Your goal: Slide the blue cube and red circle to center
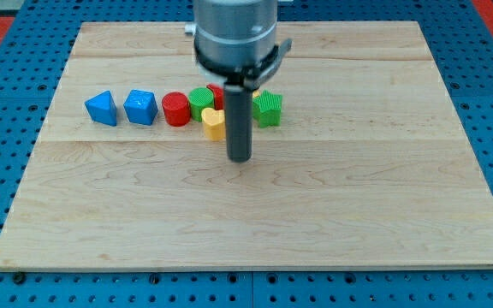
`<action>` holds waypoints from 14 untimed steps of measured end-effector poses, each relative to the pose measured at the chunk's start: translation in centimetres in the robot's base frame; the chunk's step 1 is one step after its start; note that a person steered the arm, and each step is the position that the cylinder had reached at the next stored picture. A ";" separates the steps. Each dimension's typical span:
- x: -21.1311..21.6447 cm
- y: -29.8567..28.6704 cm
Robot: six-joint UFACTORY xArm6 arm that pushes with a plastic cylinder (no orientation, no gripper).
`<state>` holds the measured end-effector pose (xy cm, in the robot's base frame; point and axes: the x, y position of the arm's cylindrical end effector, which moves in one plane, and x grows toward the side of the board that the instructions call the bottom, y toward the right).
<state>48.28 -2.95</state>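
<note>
Blue cube beside red circle, my tip below

You had the blue cube lying toward the view's left on the desk, second in the row of blocks. The red circle, a short upright cylinder, stood just beside it on the view's right.

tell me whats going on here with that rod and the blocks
A robot arm ending in a dark rod is pushing small blocks on a wooden board. My tip sits just right of and below the yellow block. The blue cube and red cylinder sit in a row left of it, near a blue triangular block, not yet at the center. Green blocks flank the rod.
</note>
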 end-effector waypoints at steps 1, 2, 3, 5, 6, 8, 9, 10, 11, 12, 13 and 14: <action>-4.0 -4.5; -6.9 -0.3; -6.6 -0.4; -2.1 -17.6; -7.5 -27.4; -10.3 -16.1; -9.0 -12.9; -8.9 -8.7; -8.7 -5.7; -7.0 -6.9; -3.8 -5.3; -2.4 -1.3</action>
<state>45.91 -4.27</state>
